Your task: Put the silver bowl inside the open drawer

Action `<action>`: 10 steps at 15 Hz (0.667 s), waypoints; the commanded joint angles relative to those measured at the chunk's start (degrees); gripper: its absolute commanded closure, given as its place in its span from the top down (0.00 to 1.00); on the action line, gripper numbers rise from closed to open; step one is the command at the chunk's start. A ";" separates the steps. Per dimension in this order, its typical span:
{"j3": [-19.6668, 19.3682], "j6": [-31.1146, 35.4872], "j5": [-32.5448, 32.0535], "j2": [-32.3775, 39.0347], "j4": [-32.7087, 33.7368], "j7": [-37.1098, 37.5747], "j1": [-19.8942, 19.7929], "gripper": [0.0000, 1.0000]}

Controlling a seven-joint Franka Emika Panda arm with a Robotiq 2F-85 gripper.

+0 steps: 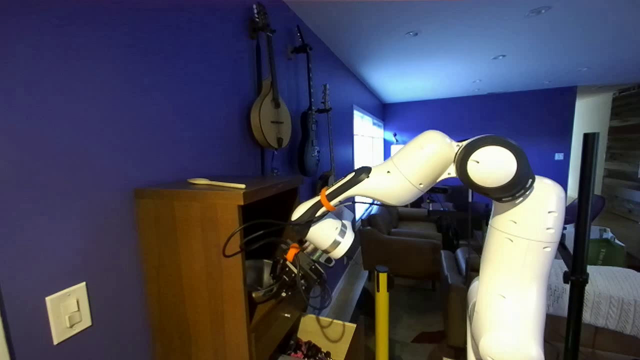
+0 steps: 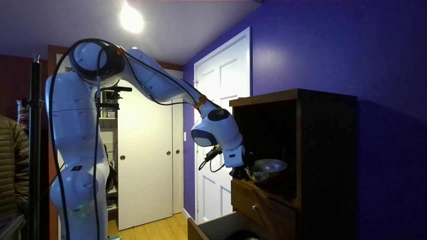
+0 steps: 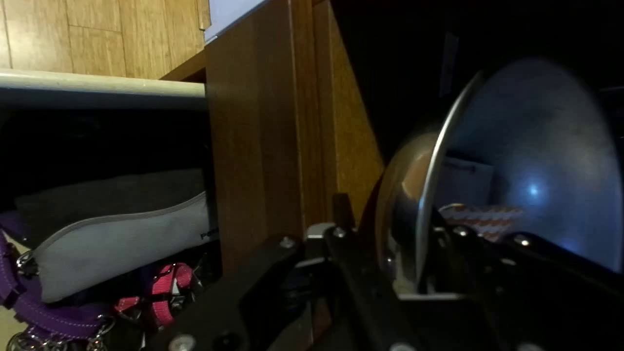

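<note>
The silver bowl (image 2: 267, 170) sits in the dark upper shelf compartment of the brown cabinet, near its front edge. It also shows in an exterior view (image 1: 258, 275), partly behind the gripper, and large in the wrist view (image 3: 541, 146). My gripper (image 3: 390, 222) is at the bowl's near rim, open, with the rim between the fingers: one finger outside the wall with a gap, one inside the bowl. The gripper (image 2: 245, 169) is visible in both exterior views. The open drawer (image 1: 330, 334) is below, pulled out; its pale edge (image 3: 107, 84) shows in the wrist view.
The drawer holds a grey pouch (image 3: 126, 239), a purple collar (image 3: 53, 314) and a pink strap (image 3: 165, 292). A shut drawer with a knob (image 2: 254, 207) lies between shelf and open drawer. A wooden spoon (image 1: 217, 184) lies on the cabinet (image 1: 192, 265). A yellow post (image 1: 382, 315) stands nearby.
</note>
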 commanded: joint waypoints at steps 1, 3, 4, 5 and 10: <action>1.06 1.97 -2.43 1.79 0.81 1.44 -0.66 0.04; 0.83 1.85 -3.38 0.57 0.37 1.61 -0.84 0.00; 0.70 1.85 -3.71 -0.02 0.10 1.72 -0.99 0.00; 0.49 1.40 -4.20 -0.88 -0.31 1.99 -1.26 0.01; -5.47 -15.20 -19.69 -7.05 -3.33 8.28 -4.19 0.02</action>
